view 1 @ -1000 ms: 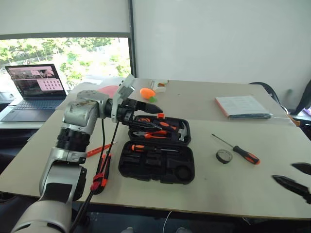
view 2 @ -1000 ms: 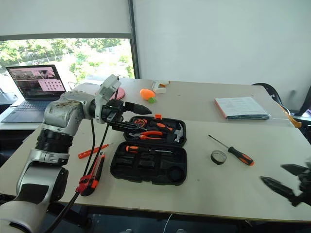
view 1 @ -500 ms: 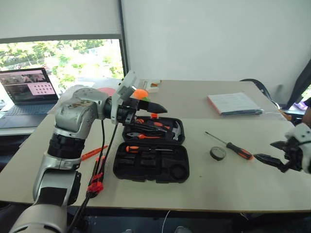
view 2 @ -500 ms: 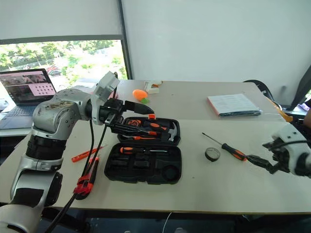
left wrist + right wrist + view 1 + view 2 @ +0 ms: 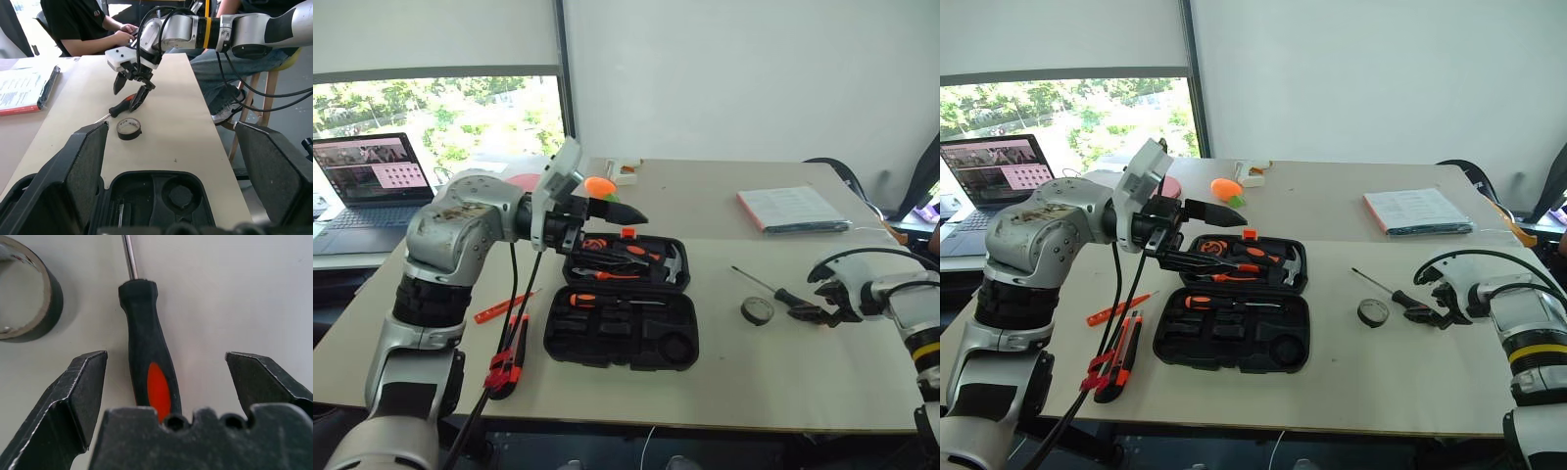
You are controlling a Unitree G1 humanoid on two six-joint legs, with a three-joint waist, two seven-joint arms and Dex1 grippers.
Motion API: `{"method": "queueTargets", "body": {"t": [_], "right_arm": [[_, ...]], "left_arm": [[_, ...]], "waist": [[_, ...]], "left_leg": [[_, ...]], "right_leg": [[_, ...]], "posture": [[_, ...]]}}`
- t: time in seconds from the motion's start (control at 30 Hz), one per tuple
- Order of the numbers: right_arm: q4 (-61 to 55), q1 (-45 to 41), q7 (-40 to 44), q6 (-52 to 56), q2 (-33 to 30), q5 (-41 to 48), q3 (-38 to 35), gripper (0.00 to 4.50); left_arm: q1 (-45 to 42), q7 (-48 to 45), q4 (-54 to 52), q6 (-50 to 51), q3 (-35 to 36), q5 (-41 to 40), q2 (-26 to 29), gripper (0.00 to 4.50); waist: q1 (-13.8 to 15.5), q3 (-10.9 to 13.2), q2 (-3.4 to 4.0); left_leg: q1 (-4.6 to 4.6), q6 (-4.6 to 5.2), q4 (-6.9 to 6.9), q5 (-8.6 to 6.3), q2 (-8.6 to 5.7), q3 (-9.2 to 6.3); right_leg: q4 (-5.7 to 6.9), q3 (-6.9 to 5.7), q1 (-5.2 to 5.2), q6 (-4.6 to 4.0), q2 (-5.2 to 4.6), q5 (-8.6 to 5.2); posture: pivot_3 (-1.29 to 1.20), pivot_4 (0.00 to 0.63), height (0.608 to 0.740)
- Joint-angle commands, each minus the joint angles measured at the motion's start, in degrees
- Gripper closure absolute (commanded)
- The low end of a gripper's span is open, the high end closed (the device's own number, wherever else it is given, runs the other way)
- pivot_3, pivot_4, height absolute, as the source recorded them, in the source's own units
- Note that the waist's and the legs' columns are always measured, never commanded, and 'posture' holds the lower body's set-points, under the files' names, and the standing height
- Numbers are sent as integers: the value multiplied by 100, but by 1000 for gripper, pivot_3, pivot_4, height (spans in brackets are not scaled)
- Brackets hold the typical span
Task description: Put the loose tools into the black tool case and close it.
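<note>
My right gripper [image 5: 166,382] hangs just over the surface [image 5: 822,382] with its fingers [image 5: 83,396] spread apart, empty, one on either side of the black-and-orange screwdriver handle [image 5: 146,362]. The handle lies straight between them, its steel shaft [image 5: 128,257] running away from me. Just beside the handle, off one finger, sits the small dark tape roll [image 5: 27,298], close but not touching it.

What worries me: I judge the grasp is next, and the handle is round, so if I come down off-centre a finger will nudge it and it will roll away toward the tape. If I close too near the butt end, the long shaft will droop when I lift. The nearer finger could also catch the tape roll and drag it along.

Farther off, across the surface from this gripper, the black tool case [image 5: 622,333] lies open, one screwdriver [image 5: 607,301] already seated in its front half and the pliers and hammer [image 5: 673,262] in the rear half. My left gripper [image 5: 607,211] hovers above the rear half, fingers apart and holding nothing. Beyond the case on that side, the utility knife [image 5: 509,357] and the slim orange screwdriver [image 5: 504,308] lie loose near the edge. Carrying the screwdriver over, I could clip the raised case wall or my own left arm.
</note>
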Motion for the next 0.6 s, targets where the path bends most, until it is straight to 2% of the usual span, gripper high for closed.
{"method": "queueTargets", "body": {"t": [0.03,0.23,0.43,0.53,0.6], "right_arm": [[148,-156,83,-165,-51,-127,-67,1368],[-31,90,227,-166,-118,-67,-181,3418],[-945,403,461,628,-431,518,-892,3483],[-2335,306,614,1342,-346,1244,-1393,3483],[-3148,178,639,1685,-230,1462,-1326,3483]], "left_arm": [[-29,27,-35,-227,50,11,98,0],[-27,0,23,-332,14,13,115,0],[-72,-10,407,-467,39,151,263,0],[-33,-79,408,-413,97,115,452,0],[13,-149,343,-345,119,65,598,0]], "waist": [[-4,0,0],[-3,0,0],[-1,0,2],[-47,13,22],[-97,14,26]], "left_leg": [[1,0,0,0,0,0],[4,0,0,0,0,-1],[2,0,0,0,0,-2],[2,0,1,0,1,-11],[8,1,-2,-1,6,-29]], "right_leg": [[0,0,1,0,0,0],[1,0,4,0,0,0],[2,-1,1,0,0,0],[5,2,-1,0,0,0],[9,10,-5,-2,5,2]], "posture": [[0,150,740],[0,150,740],[0,150,740],[0,150,740],[0,150,740]]}}
